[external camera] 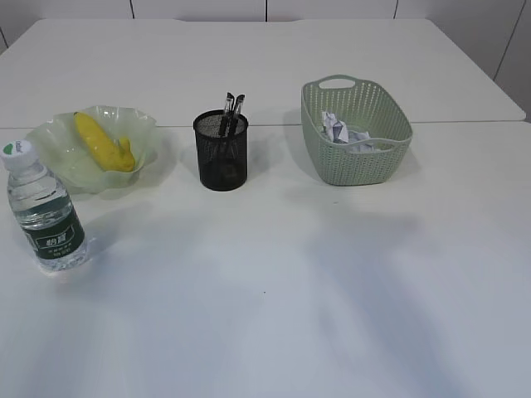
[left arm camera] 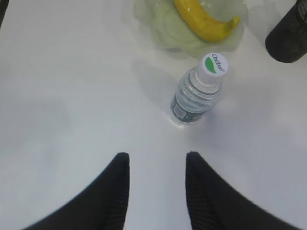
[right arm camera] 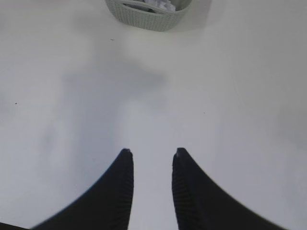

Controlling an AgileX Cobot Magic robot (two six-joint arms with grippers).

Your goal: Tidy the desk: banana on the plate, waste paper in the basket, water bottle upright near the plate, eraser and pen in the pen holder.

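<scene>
A yellow banana (external camera: 103,143) lies on the pale green wavy plate (external camera: 51,153). A clear water bottle (external camera: 44,209) with a white cap stands upright in front of the plate; the left wrist view shows the bottle (left arm camera: 197,92), banana (left arm camera: 204,19) and plate (left arm camera: 163,24). Black pens (external camera: 231,114) stand in the black mesh pen holder (external camera: 221,153). Crumpled white paper (external camera: 342,131) lies in the green basket (external camera: 353,157). The eraser is not visible. My left gripper (left arm camera: 157,155) is open and empty above the table, short of the bottle. My right gripper (right arm camera: 151,152) is open and empty, well short of the basket (right arm camera: 148,17).
The white table (external camera: 274,298) spreads across the foreground; a second white tabletop adjoins it behind, with a seam running behind the plate, holder and basket. Neither arm shows in the exterior view. The pen holder's edge (left arm camera: 290,36) shows at the left wrist view's top right.
</scene>
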